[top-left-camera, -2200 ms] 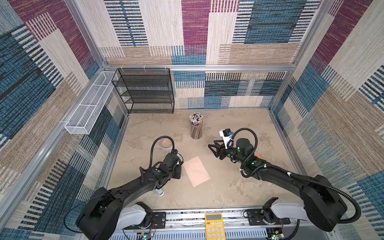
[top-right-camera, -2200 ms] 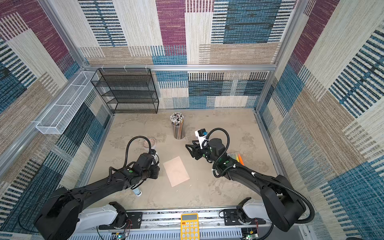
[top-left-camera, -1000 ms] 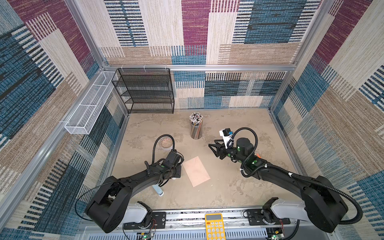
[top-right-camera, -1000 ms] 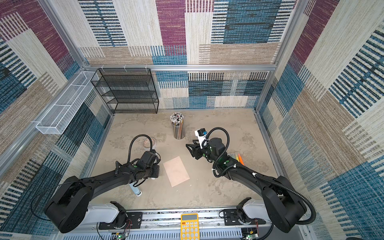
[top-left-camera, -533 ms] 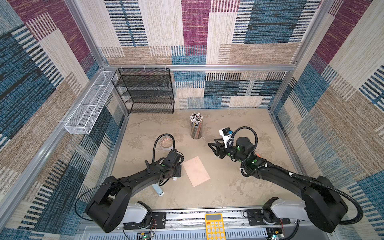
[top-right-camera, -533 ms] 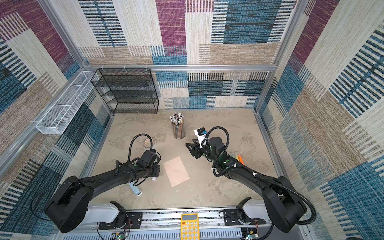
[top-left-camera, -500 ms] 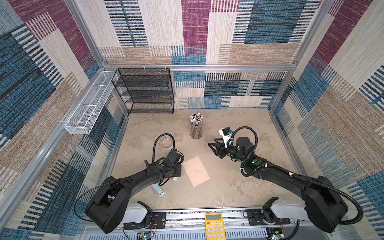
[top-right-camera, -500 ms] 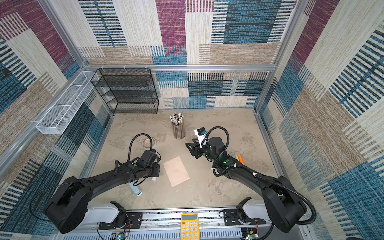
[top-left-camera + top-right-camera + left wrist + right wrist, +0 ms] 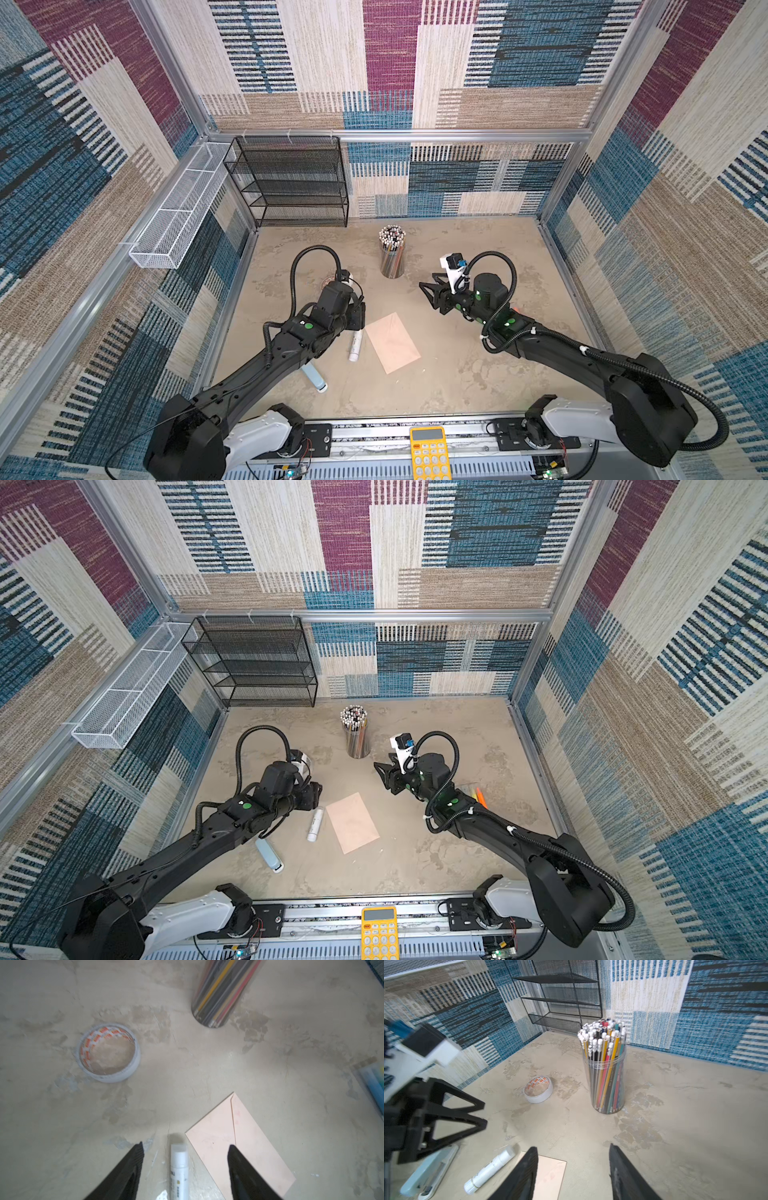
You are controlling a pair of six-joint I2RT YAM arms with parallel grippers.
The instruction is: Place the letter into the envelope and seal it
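In both top views the left arm is stretched low over the worktop (image 9: 457, 374). The left gripper (image 9: 358, 319) is set just beside the far left corner of the envelope (image 9: 392, 343), which lies flat near the middle, between the two arms. The right arm is bent at the elbow, and the right gripper (image 9: 428, 291) is held above the worktop, apart from the envelope. A glue stick (image 9: 356, 345) lies just beside the envelope's left edge, and a pale blue stapler (image 9: 314, 376) is partly covered by the left arm. A clear jar (image 9: 356, 739) packed with pencils stands behind.

In the left wrist view the left gripper (image 9: 185, 1145) is seen wide open and empty. The glue stick (image 9: 178, 1167) lies between the jaws, touched by neither, and one finger is over the envelope (image 9: 209, 1142). A tape roll (image 9: 108, 1053) lies beyond.

In the right wrist view the right gripper (image 9: 572, 1147) is parted, with nothing held. The envelope (image 9: 550, 1172) is partly hidden by one finger. The jar (image 9: 606, 1084) stands upright, eraser ends up.
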